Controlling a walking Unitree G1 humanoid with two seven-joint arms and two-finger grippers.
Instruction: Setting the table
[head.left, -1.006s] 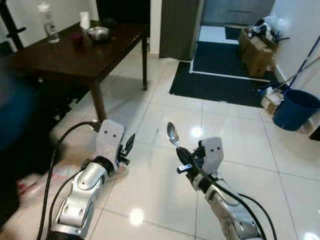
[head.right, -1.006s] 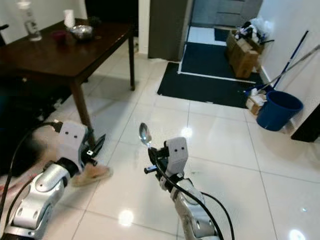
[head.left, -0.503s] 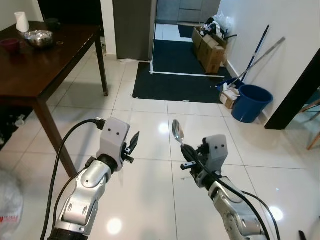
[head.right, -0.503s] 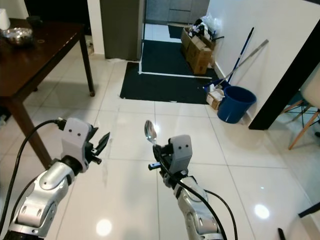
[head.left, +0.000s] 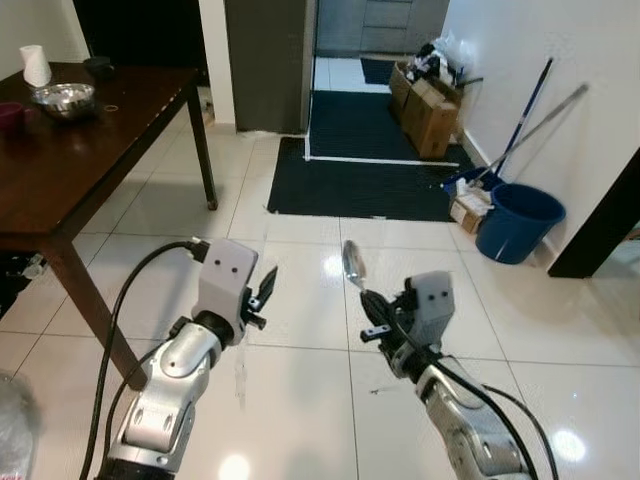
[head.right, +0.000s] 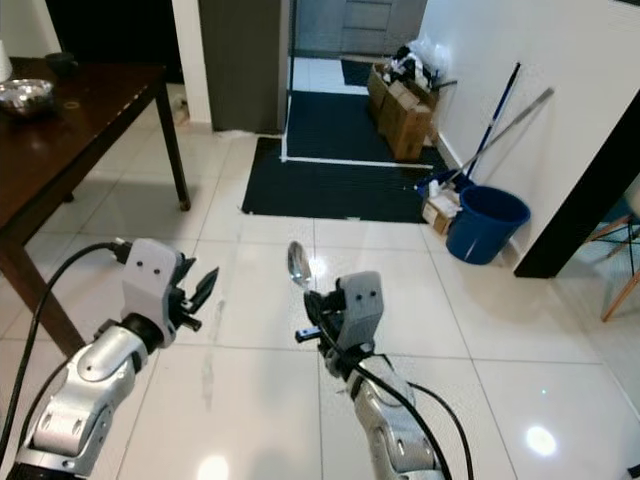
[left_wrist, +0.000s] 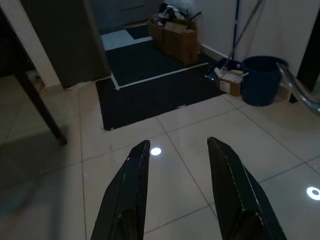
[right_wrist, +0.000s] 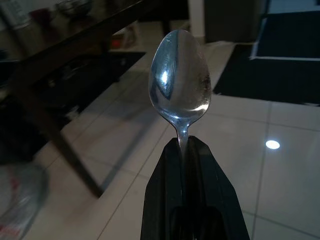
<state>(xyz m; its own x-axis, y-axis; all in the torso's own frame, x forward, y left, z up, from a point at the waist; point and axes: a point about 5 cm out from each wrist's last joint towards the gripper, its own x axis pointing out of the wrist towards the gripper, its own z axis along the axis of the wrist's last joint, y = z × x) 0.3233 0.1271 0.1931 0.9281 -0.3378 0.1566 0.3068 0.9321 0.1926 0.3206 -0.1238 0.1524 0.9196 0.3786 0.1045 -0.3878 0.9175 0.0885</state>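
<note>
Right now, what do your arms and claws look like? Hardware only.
Two silver metallic arms with rounded segments. Each wrist carries a pale grey boxy housing with two small dark dots on its face. Black cables loop along both arms. The left claw and right claw each have two long, tapering black fingers.

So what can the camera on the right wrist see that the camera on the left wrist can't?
The right wrist view looks up close at the silver spoon, its handle pinched in the right claw, bowl end up. Behind it are the dark wooden table and a metal bowl on top.

The left wrist view has the left claw, open and holding nothing, plus the blue bucket, cardboard boxes and a broom handle against the wall.

Both see the shiny white floor tiles and the dark mat.
</note>
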